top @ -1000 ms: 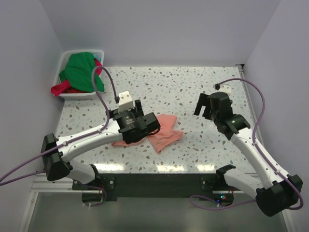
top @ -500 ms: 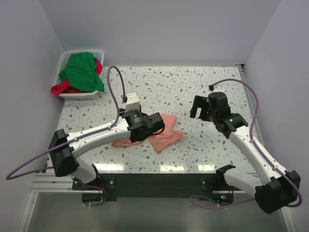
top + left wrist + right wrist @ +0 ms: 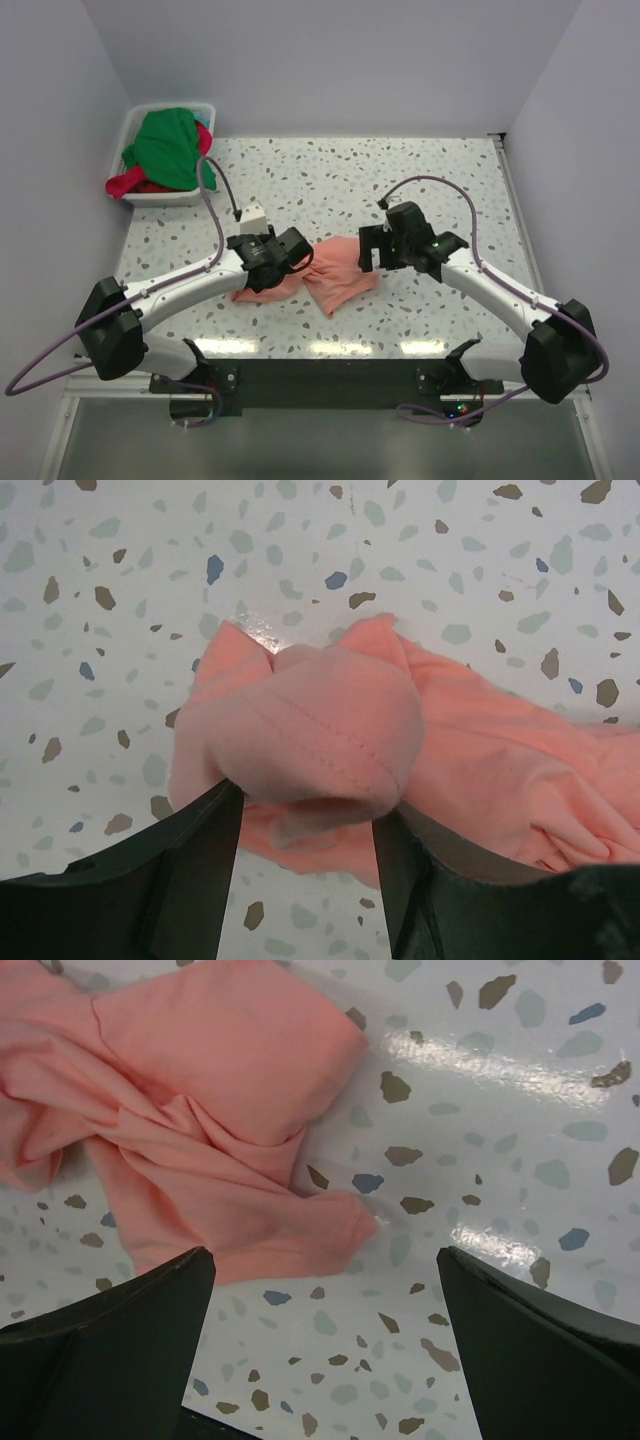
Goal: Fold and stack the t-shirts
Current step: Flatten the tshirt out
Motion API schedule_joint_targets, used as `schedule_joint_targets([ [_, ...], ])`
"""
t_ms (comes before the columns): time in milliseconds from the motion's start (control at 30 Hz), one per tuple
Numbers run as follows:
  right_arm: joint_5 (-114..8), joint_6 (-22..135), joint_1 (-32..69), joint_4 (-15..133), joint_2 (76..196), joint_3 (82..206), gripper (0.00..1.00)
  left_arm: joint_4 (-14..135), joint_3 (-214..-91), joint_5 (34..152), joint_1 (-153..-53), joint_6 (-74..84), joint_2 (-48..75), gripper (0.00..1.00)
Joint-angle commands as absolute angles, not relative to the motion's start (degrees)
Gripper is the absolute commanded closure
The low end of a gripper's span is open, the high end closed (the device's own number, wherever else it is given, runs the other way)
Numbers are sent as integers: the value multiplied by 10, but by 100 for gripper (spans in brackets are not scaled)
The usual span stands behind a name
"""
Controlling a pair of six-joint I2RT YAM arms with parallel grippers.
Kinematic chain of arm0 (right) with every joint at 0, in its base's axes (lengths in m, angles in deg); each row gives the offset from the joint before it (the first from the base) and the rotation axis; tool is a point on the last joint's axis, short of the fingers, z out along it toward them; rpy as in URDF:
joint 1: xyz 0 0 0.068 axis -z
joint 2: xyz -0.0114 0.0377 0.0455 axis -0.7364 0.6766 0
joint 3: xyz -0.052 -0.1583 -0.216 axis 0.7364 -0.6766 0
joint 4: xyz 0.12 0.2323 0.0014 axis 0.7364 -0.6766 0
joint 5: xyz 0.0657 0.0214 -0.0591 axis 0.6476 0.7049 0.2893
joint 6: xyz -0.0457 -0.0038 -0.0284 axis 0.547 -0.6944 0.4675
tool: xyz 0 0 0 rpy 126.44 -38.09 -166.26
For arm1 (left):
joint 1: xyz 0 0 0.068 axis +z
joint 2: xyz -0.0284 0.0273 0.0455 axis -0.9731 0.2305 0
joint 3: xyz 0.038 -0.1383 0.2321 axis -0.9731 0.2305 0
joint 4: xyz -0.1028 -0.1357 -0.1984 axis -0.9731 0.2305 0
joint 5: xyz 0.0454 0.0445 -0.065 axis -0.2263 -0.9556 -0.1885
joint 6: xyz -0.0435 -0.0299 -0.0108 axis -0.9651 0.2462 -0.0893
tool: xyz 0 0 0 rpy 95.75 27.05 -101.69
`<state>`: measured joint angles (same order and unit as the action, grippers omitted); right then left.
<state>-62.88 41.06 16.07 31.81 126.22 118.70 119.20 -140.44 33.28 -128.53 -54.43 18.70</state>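
Observation:
The salmon-pink t-shirt (image 3: 340, 278) lies crumpled on the speckled table (image 3: 400, 180), near its front middle. My left gripper (image 3: 300, 258) is at the shirt's left part, closing on a bunched fold of the pink cloth (image 3: 320, 720), which fills the gap between both fingers (image 3: 195, 870). My right gripper (image 3: 368, 250) hovers open just over the shirt's right edge (image 3: 200, 1090); bare table shows between its jaws. The bright green t-shirt (image 3: 165, 145) and the red-magenta t-shirt (image 3: 125, 184) are heaped in the tub at the back left.
A white plastic tub (image 3: 160, 199) stands at the table's back left corner. Purple cables loop over both arms. Pale walls close in the left, back and right sides.
My left gripper has gone from open to partly closed on a fold of the pink shirt. The right arm has swung left and down to the shirt's right edge, still open.

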Motion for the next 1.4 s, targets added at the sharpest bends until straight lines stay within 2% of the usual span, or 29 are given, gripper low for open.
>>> schedule_joint_targets([
  [0, -631, 410, 140, 357, 1282, 1191, 1, 1090, -1382, 378, -1253, -486, 160, 42],
  [433, -632, 400, 128, 414, 1370, 1157, 1, 1019, -1350, 406, -1162, -440, 167, 53],
  [533, -628, 399, 125, 421, 1386, 1154, 1, 1018, -1350, 402, -1150, -439, 168, 58],
  [833, -623, 391, 118, 431, 1384, 1145, 1, 1011, -1353, 393, -1121, -439, 170, 88],
  [1033, -602, 400, 114, 430, 1378, 1147, 1, 1008, -1361, 396, -1110, -432, 169, 90],
  [1167, -673, 386, 102, 433, 1341, 1134, 1, 1006, -1363, 399, -1110, -429, 167, 91],
  [1367, -713, 394, 100, 420, 1301, 1128, 1, 1005, -1362, 398, -1109, -424, 168, 91],
])
